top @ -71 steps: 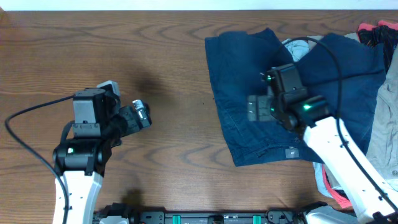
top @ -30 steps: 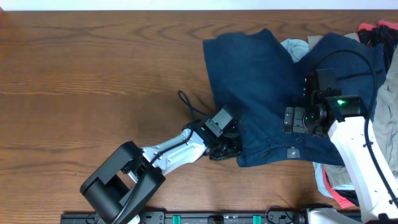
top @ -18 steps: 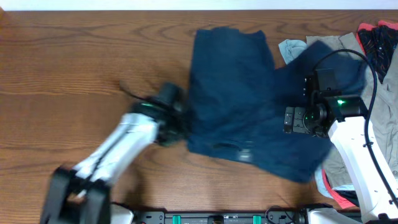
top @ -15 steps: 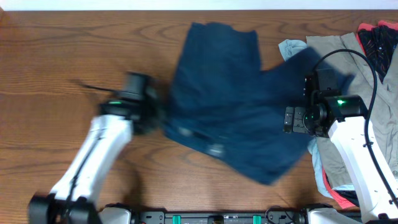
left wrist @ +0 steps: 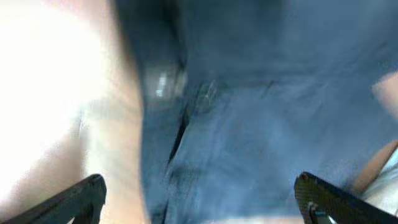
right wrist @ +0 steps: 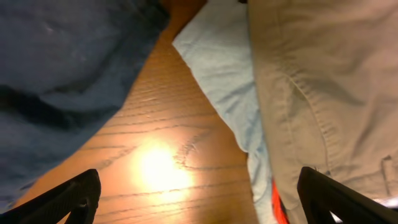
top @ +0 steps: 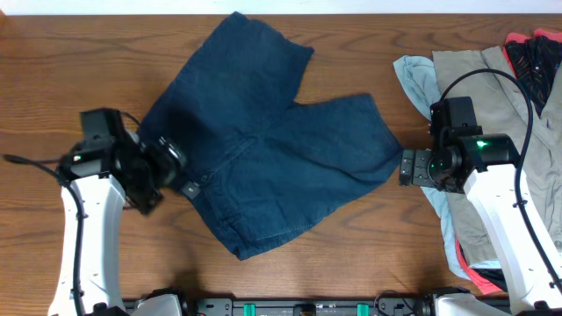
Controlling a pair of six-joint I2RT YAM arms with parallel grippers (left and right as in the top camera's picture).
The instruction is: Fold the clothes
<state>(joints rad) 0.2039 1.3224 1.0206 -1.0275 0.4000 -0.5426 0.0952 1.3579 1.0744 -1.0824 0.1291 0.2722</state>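
The dark navy shorts [top: 272, 149] lie spread on the wooden table, waistband at the lower left and the two legs pointing up and right. My left gripper [top: 171, 162] is above the middle of the waistband. In the left wrist view its jaws [left wrist: 199, 199] are wide apart, with the blurred navy cloth [left wrist: 249, 112] between and beyond them. My right gripper [top: 406, 167] is open and empty just right of the right leg's hem. In the right wrist view its jaws [right wrist: 199, 193] hang over bare wood, the shorts [right wrist: 62, 62] to their upper left.
A pile of other clothes lies along the right edge: a pale blue-grey garment [top: 417, 75] [right wrist: 217, 74], a tan garment [top: 492, 88] [right wrist: 323, 81] and a red and black one [top: 536, 48]. The table's far edge runs along the top.
The shorts slid left from beside the right-hand pile to the table's middle and spread out. My left arm swung left with them. My right arm has stayed put for the last second.
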